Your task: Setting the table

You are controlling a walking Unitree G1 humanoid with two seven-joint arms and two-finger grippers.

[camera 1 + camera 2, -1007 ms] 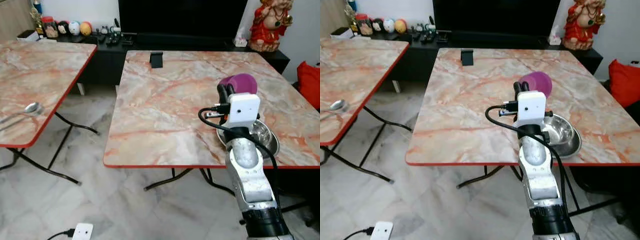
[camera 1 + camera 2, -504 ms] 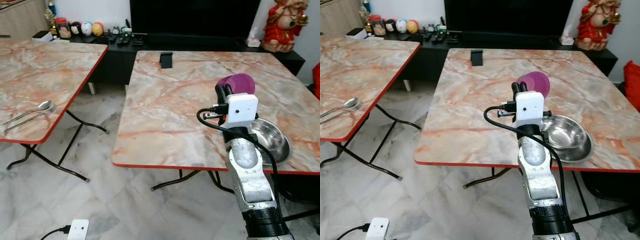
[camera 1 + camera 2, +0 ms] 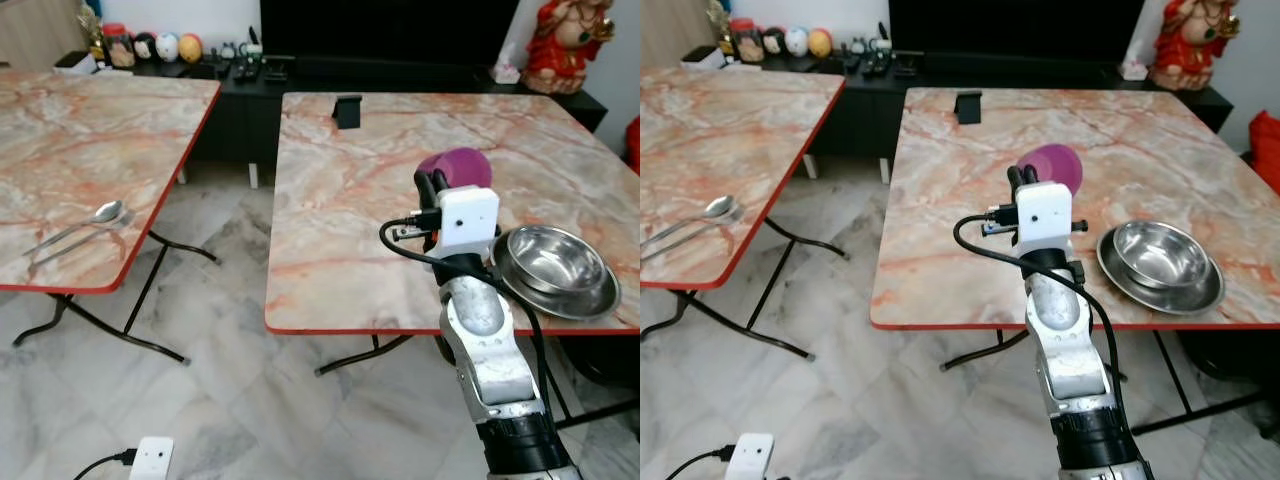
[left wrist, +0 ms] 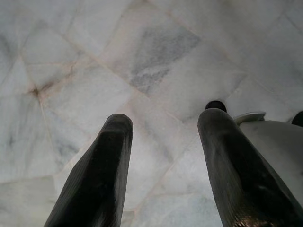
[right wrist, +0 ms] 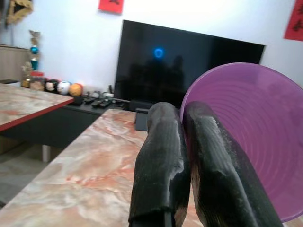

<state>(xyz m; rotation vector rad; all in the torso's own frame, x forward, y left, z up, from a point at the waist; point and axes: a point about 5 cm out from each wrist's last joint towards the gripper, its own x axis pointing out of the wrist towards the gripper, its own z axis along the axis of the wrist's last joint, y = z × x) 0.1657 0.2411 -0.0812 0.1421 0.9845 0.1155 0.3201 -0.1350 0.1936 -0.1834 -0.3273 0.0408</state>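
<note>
Purple cup (image 3: 460,166) in right gripper (image 3: 428,186), beside steel bowl (image 3: 556,264).

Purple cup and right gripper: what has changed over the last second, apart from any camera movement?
The whole view has shifted, so the camera moved, but the right gripper and the cup also moved left, away from the bowl. The right gripper stays shut on the purple cup, raised over the right-hand table. The steel bowl and the spoon lie where they were.

- Cup (image 5: 246,142): translucent purple, faintly ringed inside, its rim pinched between the black fingers (image 5: 163,165).
- Counter (image 3: 340,200): peach-and-cream marble pattern, red edge.
- Bowl (image 3: 555,262): shiny silver steel.
- Floor (image 4: 156,56): pale grey marble, perhaps faintly veined.
</note>
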